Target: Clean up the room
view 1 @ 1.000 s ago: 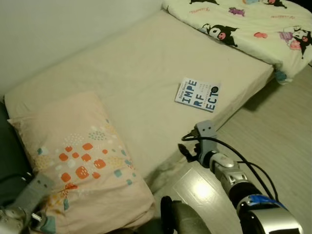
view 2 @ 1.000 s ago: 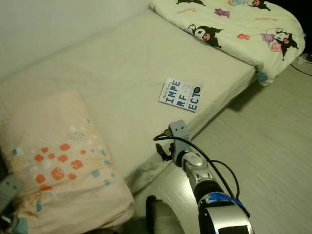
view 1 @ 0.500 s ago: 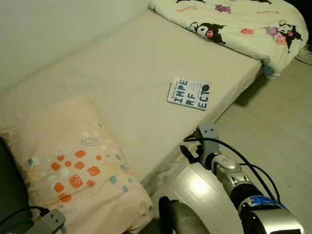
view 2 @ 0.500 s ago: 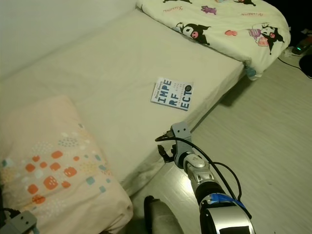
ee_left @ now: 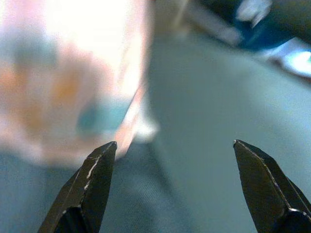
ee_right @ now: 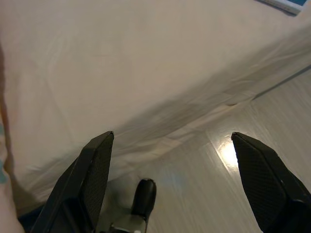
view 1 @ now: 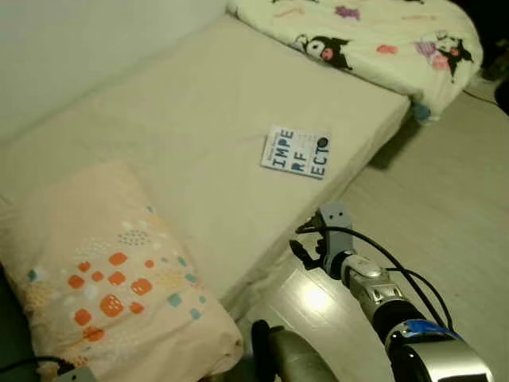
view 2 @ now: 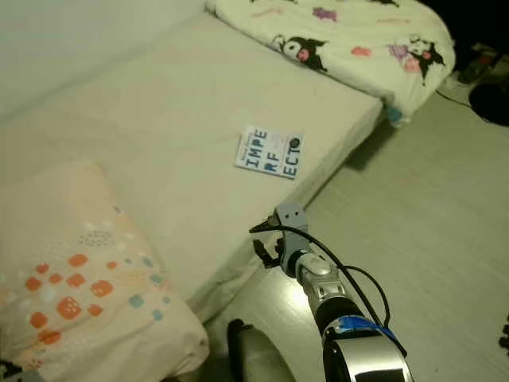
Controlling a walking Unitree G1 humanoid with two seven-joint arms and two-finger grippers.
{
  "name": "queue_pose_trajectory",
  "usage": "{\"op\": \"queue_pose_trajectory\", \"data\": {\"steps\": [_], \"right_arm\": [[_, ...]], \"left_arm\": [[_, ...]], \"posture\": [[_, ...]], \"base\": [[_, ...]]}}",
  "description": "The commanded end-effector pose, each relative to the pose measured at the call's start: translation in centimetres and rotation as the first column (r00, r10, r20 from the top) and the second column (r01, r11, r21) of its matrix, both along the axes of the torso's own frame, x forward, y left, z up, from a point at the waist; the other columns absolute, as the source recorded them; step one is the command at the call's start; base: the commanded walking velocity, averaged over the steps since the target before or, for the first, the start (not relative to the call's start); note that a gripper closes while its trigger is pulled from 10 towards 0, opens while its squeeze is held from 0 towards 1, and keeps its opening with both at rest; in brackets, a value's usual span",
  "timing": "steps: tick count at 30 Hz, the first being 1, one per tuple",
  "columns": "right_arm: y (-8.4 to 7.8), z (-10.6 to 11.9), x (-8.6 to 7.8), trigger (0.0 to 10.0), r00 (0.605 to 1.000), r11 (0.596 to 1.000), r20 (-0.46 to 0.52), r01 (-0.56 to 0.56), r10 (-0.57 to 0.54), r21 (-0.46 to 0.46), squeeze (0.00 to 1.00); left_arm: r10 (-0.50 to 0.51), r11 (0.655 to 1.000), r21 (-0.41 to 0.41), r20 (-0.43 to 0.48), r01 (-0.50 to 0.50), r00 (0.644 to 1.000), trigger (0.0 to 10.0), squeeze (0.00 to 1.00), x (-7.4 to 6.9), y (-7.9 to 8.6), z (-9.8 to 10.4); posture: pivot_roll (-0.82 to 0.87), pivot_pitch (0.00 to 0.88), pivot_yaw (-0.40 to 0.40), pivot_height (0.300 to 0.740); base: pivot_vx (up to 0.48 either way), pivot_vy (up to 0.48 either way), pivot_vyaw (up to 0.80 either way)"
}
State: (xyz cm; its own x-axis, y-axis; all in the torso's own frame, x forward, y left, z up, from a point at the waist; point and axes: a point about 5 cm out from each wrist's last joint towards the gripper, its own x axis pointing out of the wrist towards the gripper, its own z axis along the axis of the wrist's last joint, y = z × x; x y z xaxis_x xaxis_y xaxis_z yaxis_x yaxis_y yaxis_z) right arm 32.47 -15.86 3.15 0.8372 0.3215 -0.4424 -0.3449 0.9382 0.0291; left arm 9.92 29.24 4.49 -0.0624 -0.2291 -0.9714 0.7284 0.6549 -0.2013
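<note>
A white book (view 1: 296, 153) with blue letters lies flat on the beige mattress (view 1: 199, 119), close to its floor-side edge. A peach pillow (view 1: 103, 270) with orange and teal spots rests at the mattress's near end. My right arm (view 1: 354, 267) reaches over the floor beside the mattress edge, short of the book. In the right wrist view the right gripper (ee_right: 170, 141) is open over the mattress side and the floor, holding nothing. In the blurred left wrist view the left gripper (ee_left: 175, 144) is open beside the pillow (ee_left: 68, 73), also holding nothing.
A cream quilt (view 1: 358, 36) with cartoon figures is bunched at the mattress's far end. Pale wooden floor (view 1: 445, 207) runs along the right. A white wall (view 1: 79, 40) borders the mattress on the left. A dark rounded shape (view 1: 278, 358) sits low in the view.
The camera has shifted, so the whole scene sits differently in the picture. My left arm has moved sideways, almost out of the lower left corner. The book has not moved on the mattress.
</note>
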Motion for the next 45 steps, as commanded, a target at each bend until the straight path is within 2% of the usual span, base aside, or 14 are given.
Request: {"op": "queue_pose_trajectory", "data": {"steps": [1, 3, 5, 8, 10, 11, 12, 16, 18, 19, 23, 26, 38, 45], "right_arm": [[0.4, -0.7, -0.5, 10.0, 0.999, 1.000, -0.039, -0.009, 0.009, 0.000, 0.00], [0.4, -0.7, -0.4, 10.0, 0.999, 1.000, -0.040, -0.010, 0.010, -0.003, 0.00], [0.4, -0.6, -0.4, 10.0, 0.999, 1.000, -0.039, -0.014, 0.013, -0.009, 0.00], [0.4, -0.6, -0.3, 10.0, 0.999, 1.000, -0.036, -0.014, 0.013, -0.015, 0.00], [0.3, -0.6, -0.3, 10.0, 0.999, 1.000, -0.036, -0.012, 0.012, -0.017, 0.00], [0.4, -0.6, -0.3, 10.0, 0.999, 1.000, -0.035, -0.011, 0.011, -0.018, 0.00], [0.4, -0.6, -0.3, 10.0, 0.999, 1.000, -0.035, -0.011, 0.011, -0.018, 0.00], [0.6, -0.8, -0.4, 10.0, 0.999, 1.000, -0.039, 0.002, -0.003, -0.017, 0.00], [0.6, -0.8, -0.4, 10.0, 0.999, 1.000, -0.039, 0.002, -0.003, -0.017, 0.00], [0.7, -0.9, -0.5, 10.0, 0.999, 1.000, -0.042, 0.008, -0.009, -0.008, 0.00], [0.7, -0.9, -0.4, 10.0, 0.999, 1.000, -0.041, 0.012, -0.012, -0.007, 0.00], [0.8, -0.7, -0.3, 10.0, 1.000, 1.000, -0.022, 0.014, -0.013, 0.005, 0.00], [1.4, -1.1, -0.8, 10.0, 0.999, 0.999, -0.031, -0.029, 0.030, 0.026, 0.00], [1.5, -1.3, -1.0, 10.0, 0.998, 0.998, -0.032, -0.051, 0.052, 0.040, 0.00]], "left_arm": [[-0.020, 0.988, -0.155, 0.034, 0.025, 0.999, 10.0, 0.00, 0.4, -2.3, 0.3], [-0.038, 0.964, -0.256, 0.110, 0.065, 0.993, 10.0, 0.00, 1.5, -4.1, 0.9], [0.026, 0.872, -0.469, 0.333, 0.141, 0.943, 10.0, 0.00, 4.8, -7.7, 2.8], [0.092, 0.833, -0.530, 0.410, 0.156, 0.907, 10.0, 0.00, 6.4, -8.7, 3.5], [0.170, 0.790, -0.590, 0.474, 0.168, 0.864, 10.0, 0.00, 7.9, -9.8, 4.1], [0.308, 0.747, -0.651, 0.523, 0.139, 0.795, 10.0, 0.00, 9.9, -10.7, 4.4], [0.308, 0.747, -0.651, 0.523, 0.139, 0.795, 10.0, 0.00, 9.9, -10.7, 4.4], [0.621, 0.644, -0.764, 0.492, -0.040, 0.610, 10.0, 0.00, 13.7, -13.3, 1.9], [0.621, 0.644, -0.764, 0.492, -0.040, 0.610, 10.0, 0.00, 13.7, -13.3, 1.9], [0.716, 0.611, -0.768, 0.432, -0.192, 0.548, 10.0, 0.00, 14.3, -14.2, -1.0], [0.765, 0.596, -0.750, 0.423, -0.286, 0.485, 10.0, 0.00, 14.5, -14.3, -2.6], [0.821, 0.564, -0.717, 0.435, -0.409, 0.370, 10.0, 0.00, 14.5, -13.5, -4.1], [0.738, 0.674, -0.594, 0.559, -0.438, 0.378, 10.0, 0.00, 14.7, -12.3, -5.9], [0.739, 0.674, -0.599, 0.535, -0.433, 0.410, 10.0, 0.00, 14.3, -12.8, -6.9]], "posture": [[-0.12, 0.101, 0.124, 0.695], [-0.12, 0.096, 0.121, 0.695], [-0.12, 0.096, 0.121, 0.695], [-0.13, 0.093, 0.120, 0.695], [-0.13, 0.090, 0.119, 0.695], [-0.13, 0.088, 0.116, 0.695], [-0.13, 0.088, 0.116, 0.695], [-0.13, 0.084, 0.110, 0.695], [-0.13, 0.084, 0.110, 0.695], [-0.13, 0.077, 0.102, 0.695], [-0.13, 0.074, 0.106, 0.695], [-0.13, 0.070, 0.103, 0.695], [-0.12, 0.063, 0.100, 0.695], [-0.12, 0.053, 0.099, 0.695]], "base": [[0.000, 0.000, 0.00], [0.000, 0.000, 0.00], [0.000, 0.000, 0.00], [0.000, 0.000, 0.00], [0.000, 0.000, 0.00], [0.000, 0.000, 0.00], [0.000, 0.000, 0.00], [0.000, 0.000, 0.00], [0.000, 0.000, 0.00], [0.000, 0.000, 0.00], [0.000, 0.000, 0.00], [0.000, 0.000, 0.00], [0.000, 0.000, 0.60], [0.000, 0.000, 0.80]]}}
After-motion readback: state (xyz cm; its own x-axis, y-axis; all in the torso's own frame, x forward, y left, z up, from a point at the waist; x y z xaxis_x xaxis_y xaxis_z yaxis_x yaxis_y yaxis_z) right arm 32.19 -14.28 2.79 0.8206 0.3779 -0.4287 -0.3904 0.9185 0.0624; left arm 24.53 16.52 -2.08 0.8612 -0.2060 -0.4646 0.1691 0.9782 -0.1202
